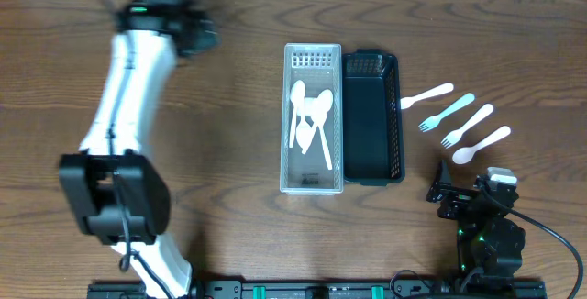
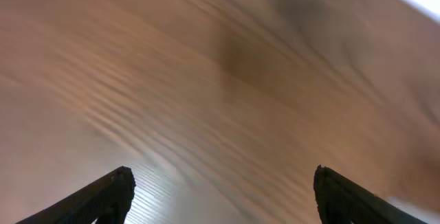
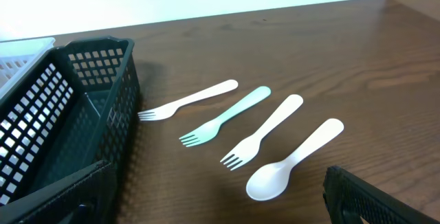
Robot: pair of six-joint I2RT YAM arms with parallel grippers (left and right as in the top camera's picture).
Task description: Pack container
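Observation:
A clear container (image 1: 313, 182) at the table's middle holds several white spoons (image 1: 310, 116). A black mesh basket (image 1: 371, 116) stands beside it on the right, empty; it also shows in the right wrist view (image 3: 75, 114). To its right lie a white fork (image 1: 427, 95), a teal fork (image 1: 448, 111), a white fork (image 1: 468, 125) and a white spoon (image 1: 481, 145); they show in the right wrist view as a white fork (image 3: 189, 100), a teal fork (image 3: 225, 116), a white fork (image 3: 262, 131) and a white spoon (image 3: 292, 161). My left gripper (image 2: 220, 196) is open, empty, at the far left. My right gripper (image 3: 213, 203) is open, just short of the spoon.
The wooden table (image 1: 220, 152) carries everything. My left arm (image 1: 124, 106) stretches along the left side. The right arm's base (image 1: 486, 235) sits at the front right.

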